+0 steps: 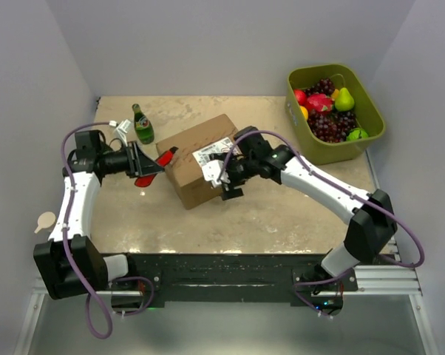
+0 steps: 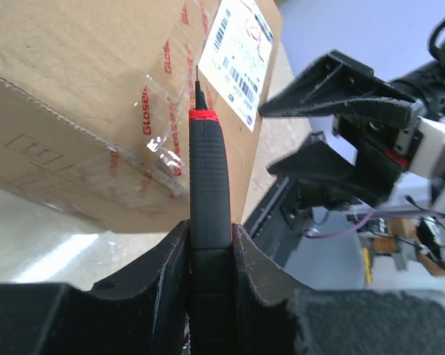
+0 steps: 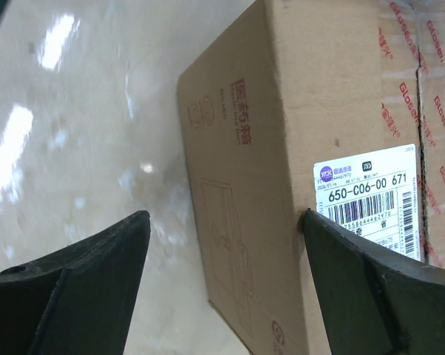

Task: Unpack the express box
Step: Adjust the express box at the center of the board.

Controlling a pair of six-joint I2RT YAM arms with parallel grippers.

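Express box (image 1: 196, 159) sits mid-counter (image 1: 282, 214). At its 9 o'clock the left claw (image 2: 210, 240) is pinching a red and black cutter (image 2: 208, 170), blade tip right at the taped seam. The right claw (image 3: 225, 218), at the box's 4 o'clock, is spread wide and straddles the labelled edge, with 1 finger over bare counter.

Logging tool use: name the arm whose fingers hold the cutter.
The left arm's fingers clamp the red and black cutter; the right arm's fingers stand open at the express box.
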